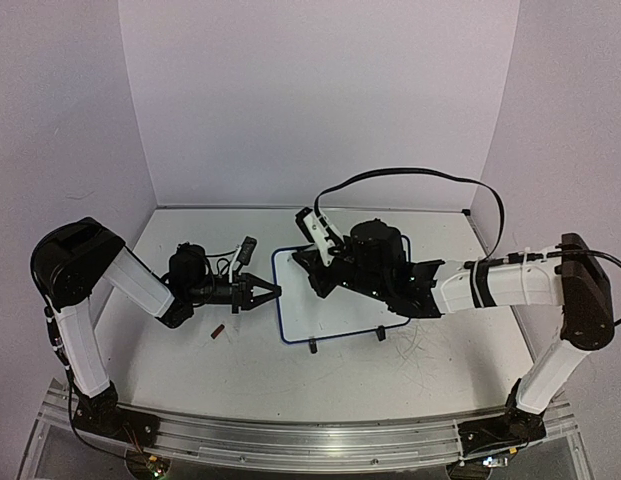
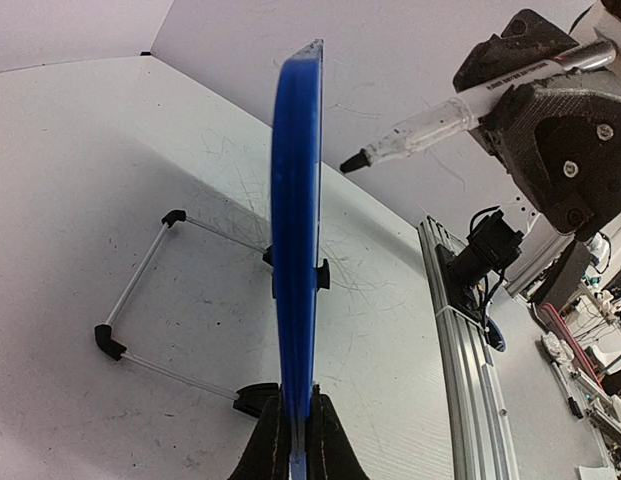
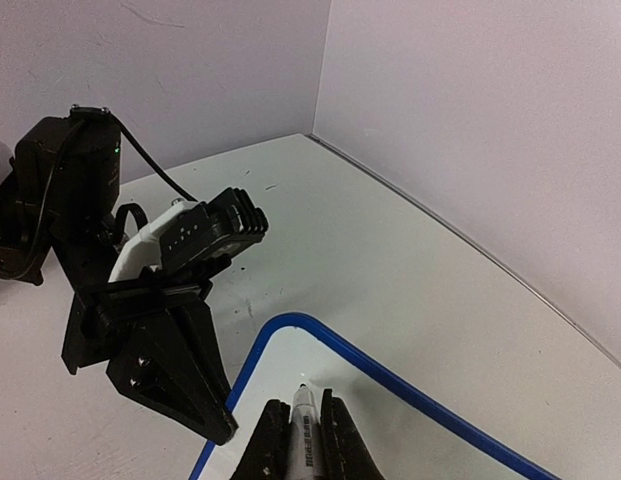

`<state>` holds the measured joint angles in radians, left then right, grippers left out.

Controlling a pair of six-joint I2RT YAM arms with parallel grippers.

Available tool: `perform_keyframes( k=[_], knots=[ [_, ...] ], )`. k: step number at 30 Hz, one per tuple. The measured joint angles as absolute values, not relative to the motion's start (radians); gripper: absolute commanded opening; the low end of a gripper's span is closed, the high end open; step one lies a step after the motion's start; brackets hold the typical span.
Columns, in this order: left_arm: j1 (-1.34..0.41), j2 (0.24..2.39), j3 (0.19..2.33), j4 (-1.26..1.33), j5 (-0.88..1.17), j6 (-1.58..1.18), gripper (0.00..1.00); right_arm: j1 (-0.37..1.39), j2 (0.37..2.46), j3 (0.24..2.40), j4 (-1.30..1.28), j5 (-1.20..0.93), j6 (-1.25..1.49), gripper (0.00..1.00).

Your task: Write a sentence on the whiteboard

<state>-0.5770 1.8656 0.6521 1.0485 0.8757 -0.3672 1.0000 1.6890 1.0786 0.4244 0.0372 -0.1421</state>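
Clamping the blue left rim of the whiteboard (image 1: 330, 310), which stands propped on the worktop (image 1: 240, 370), the left jaws apparently steady it while the right jaws, clenched on a marker (image 3: 302, 412), poise its tip over the board's far left corner for writing.

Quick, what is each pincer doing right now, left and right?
Left pincer: closed on the whiteboard, gripping its blue rim.
Right pincer: closed on a marker, tip uncapped.

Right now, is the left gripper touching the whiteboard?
Touching. The left wrist view shows the left gripper shut on the blue rim of the whiteboard, one finger on each side.
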Motion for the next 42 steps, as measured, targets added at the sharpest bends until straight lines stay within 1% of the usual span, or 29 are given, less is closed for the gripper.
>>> perform_keyframes(
  k=[42],
  knots=[
    [-0.577,1.856,0.647,1.038,0.86,-0.373,0.0,1.005,1.72,1.065,0.465,0.079,-0.127,0.0]
  ],
)
